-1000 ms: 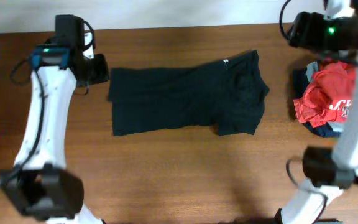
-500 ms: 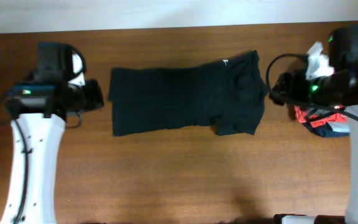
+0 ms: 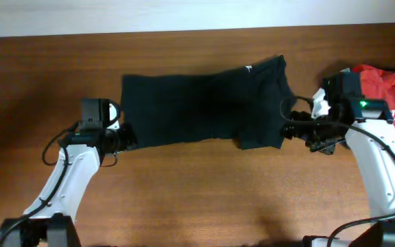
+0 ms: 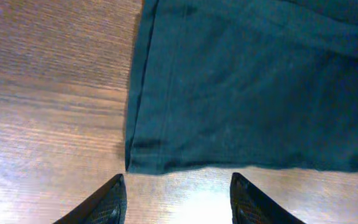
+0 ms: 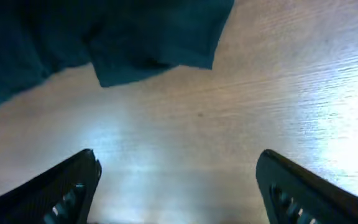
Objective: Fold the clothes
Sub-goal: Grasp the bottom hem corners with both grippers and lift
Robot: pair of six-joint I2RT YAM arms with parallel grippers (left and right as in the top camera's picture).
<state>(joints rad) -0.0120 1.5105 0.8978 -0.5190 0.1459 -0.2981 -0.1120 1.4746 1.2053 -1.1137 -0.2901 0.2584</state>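
On the wooden table (image 3: 197,199) seen from overhead, the black T-shirt (image 3: 204,110) lies flat, with the left gripper (image 3: 125,136) at its near left corner and the right gripper (image 3: 290,130) at its near right. In the left wrist view the fingers (image 4: 107,202) stand apart, empty, just short of the hem corner (image 4: 143,163). In the right wrist view they gape wide, empty, short of the sleeve (image 5: 160,43); both should take the near edge evenly.

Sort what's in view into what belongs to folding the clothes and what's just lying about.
For the job:
black T-shirt, spread on the table
left gripper, open at its hem corner
right gripper, open by its other end

Lying about:
red shirt with white lettering, far right
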